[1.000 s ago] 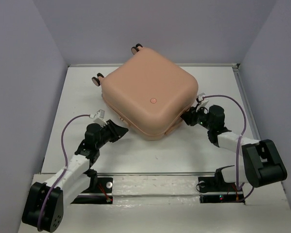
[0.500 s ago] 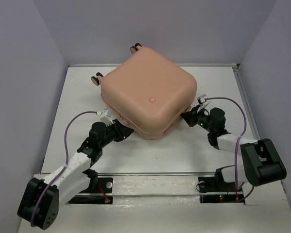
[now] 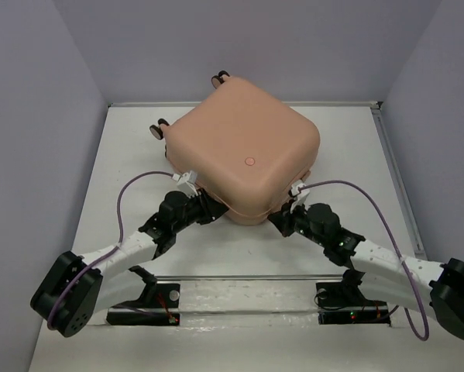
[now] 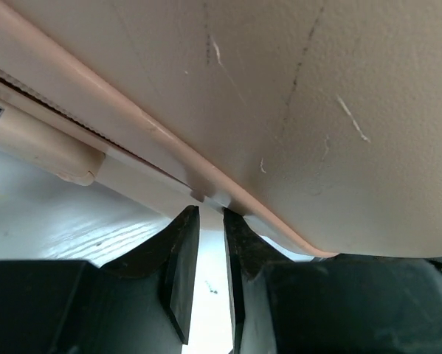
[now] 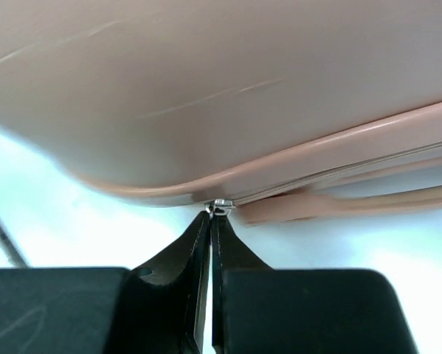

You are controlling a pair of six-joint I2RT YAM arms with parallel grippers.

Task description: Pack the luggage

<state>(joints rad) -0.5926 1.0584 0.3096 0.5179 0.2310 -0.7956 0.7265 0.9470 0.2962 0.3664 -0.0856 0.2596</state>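
Note:
The luggage [image 3: 243, 147] is a closed peach-pink hard-shell suitcase lying flat mid-table, round button mark up, wheels [image 3: 160, 128] at the far left. My left gripper [image 3: 214, 211] is at its near-left edge. In the left wrist view its fingers [image 4: 182, 243] are almost shut with a thin slit, and their tips touch the suitcase's seam rim [image 4: 206, 195]; nothing shows between the pads. My right gripper [image 3: 278, 221] is at the near corner. It is shut on the metal zipper pull [image 5: 219, 206] on the seam.
The white table [image 3: 332, 139] is walled by grey panels at the left, back and right. A purple cable [image 3: 355, 190] loops above the right arm and another loops beside the left arm. The arm bases stand at the near edge.
My right gripper has swept from the suitcase's right side round to its near corner along the seam. My left gripper has slid right along the near-left edge. The suitcase has shifted slightly.

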